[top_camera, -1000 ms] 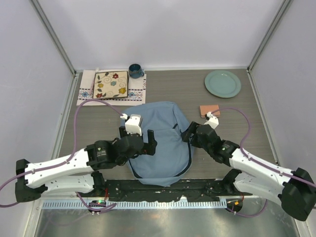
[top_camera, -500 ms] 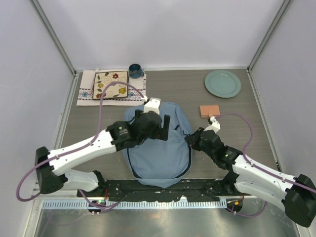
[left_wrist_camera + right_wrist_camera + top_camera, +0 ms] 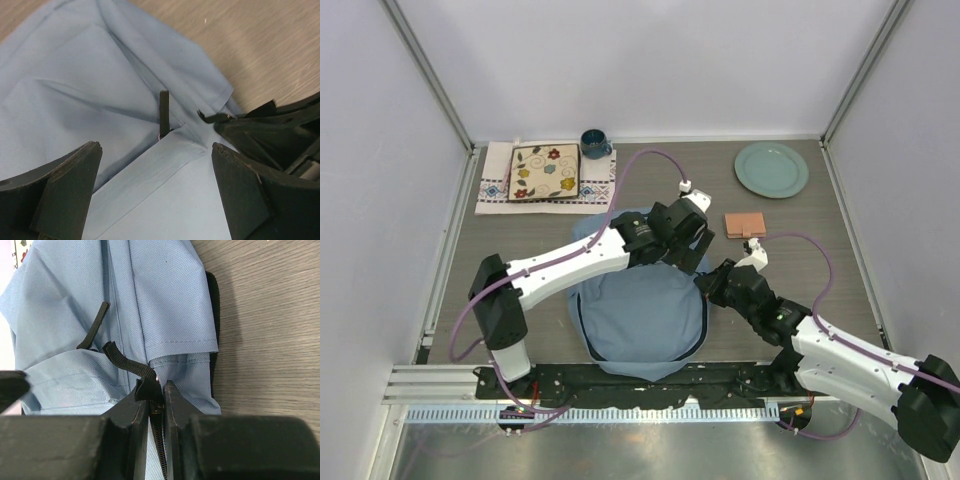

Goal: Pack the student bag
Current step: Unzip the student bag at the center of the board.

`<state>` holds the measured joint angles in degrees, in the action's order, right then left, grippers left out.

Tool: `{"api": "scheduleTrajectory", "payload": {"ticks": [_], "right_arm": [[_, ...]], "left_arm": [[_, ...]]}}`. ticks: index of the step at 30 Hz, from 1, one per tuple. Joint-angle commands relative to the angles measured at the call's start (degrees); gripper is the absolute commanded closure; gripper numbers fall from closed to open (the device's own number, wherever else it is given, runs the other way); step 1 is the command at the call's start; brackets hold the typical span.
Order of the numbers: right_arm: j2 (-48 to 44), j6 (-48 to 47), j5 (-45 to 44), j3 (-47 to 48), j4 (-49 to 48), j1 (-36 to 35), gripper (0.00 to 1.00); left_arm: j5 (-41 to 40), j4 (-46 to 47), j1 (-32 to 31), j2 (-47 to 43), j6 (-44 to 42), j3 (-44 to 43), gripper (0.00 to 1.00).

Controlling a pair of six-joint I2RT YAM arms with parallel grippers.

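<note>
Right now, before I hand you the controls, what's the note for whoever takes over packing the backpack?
Left gripper: open, hovering over the student bag, above a second black tab.
Right gripper: shut on the black zipper pull tab at the bag's right edge.
The bag lies flat mid-table; the floral book and small brown notebook sit outside it.
Done: pull gripped. Left: open the bag, load items; nothing visibly packed.

**Bag Mid-Table, Crockery Behind**

The student bag [image 3: 640, 310] lay mid-table, nearest the arms. Behind it to the left, a tile [image 3: 545, 172] rested on a cloth [image 3: 492, 185], with a mug [image 3: 594, 143] at the cloth's back right corner. A plate [image 3: 771, 169] sat far right, and a small pad [image 3: 744, 223] lay between plate and bag.
</note>
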<state>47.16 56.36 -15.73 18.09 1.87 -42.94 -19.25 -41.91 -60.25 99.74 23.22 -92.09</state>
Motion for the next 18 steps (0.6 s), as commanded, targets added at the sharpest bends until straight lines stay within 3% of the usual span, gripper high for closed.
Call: {"api": "scheduleTrajectory", "payload": {"ticks": [1, 18], "right_arm": [[-1.19, 1.30, -0.62, -0.07, -1.60, 0.14, 0.91], [-4.26, 1.47, -1.15, -0.33, -0.55, 0.13, 0.91]], "left_arm": [[3.42, -3.35, -0.04, 1.15, -6.08, -2.13, 0.05], [2.73, 4.55, -0.04, 7.30, -10.48, 1.74, 0.14]]}}
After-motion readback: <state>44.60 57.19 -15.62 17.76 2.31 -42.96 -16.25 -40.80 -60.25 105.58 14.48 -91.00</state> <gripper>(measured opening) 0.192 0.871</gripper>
